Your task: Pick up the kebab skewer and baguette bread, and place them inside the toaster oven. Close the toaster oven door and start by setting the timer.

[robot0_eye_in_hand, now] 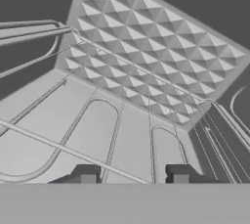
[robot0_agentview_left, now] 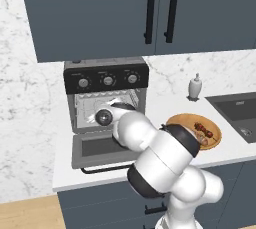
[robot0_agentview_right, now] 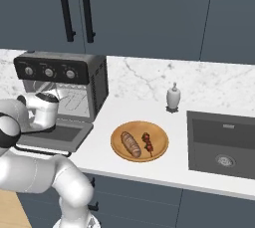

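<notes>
My arm reaches into the toaster oven [robot0_agentview_left: 106, 95] at the left of both base views; its toaster oven door [robot0_agentview_left: 100, 149] lies dropped open, flat over the bench [robot0_agentview_right: 149, 165] edge. In the hand view my gripper [robot0_eye_in_hand: 133, 175] sits at the bottom centre, fingertips [robot0_eye_in_hand: 87, 175] partly apart with nothing between them, above the wire rack [robot0_eye_in_hand: 73, 145]. Toward the centre of the right base view, a round wooden plate [robot0_agentview_right: 158, 145] carries the baguette bread [robot0_agentview_right: 131, 144] with the kebab skewer [robot0_agentview_right: 148, 143] just beside it. Further right stand a small white bottle [robot0_agentview_right: 173, 97] and the sink [robot0_agentview_right: 221, 142].
</notes>
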Robot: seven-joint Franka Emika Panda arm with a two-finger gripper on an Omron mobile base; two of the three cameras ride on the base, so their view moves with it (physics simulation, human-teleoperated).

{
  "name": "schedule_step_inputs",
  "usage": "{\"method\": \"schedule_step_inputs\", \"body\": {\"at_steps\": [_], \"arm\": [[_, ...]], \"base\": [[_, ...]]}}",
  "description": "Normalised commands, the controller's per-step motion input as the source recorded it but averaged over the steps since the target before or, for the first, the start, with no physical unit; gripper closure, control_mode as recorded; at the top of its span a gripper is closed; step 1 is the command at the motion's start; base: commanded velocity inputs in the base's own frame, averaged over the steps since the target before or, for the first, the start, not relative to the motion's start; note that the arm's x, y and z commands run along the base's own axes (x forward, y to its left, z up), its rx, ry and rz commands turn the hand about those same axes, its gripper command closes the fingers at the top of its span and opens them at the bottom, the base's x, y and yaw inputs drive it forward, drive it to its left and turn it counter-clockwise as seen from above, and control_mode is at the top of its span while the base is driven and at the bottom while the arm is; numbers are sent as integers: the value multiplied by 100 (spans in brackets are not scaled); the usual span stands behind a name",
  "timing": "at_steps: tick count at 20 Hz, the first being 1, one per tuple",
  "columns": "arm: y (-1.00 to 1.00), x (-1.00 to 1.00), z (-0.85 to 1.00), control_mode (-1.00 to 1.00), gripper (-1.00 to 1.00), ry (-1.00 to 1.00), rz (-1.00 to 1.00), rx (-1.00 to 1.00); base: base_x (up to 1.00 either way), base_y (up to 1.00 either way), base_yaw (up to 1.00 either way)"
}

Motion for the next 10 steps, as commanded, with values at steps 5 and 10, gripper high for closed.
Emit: {"method": "schedule_step_inputs", "body": {"at_steps": [5,10], "arm": [[-4,-10,6,-100,100,0,0,0],[0,-30,12,-100,100,0,0,2]], "base": [[0,0,0],[0,0,0]]}}
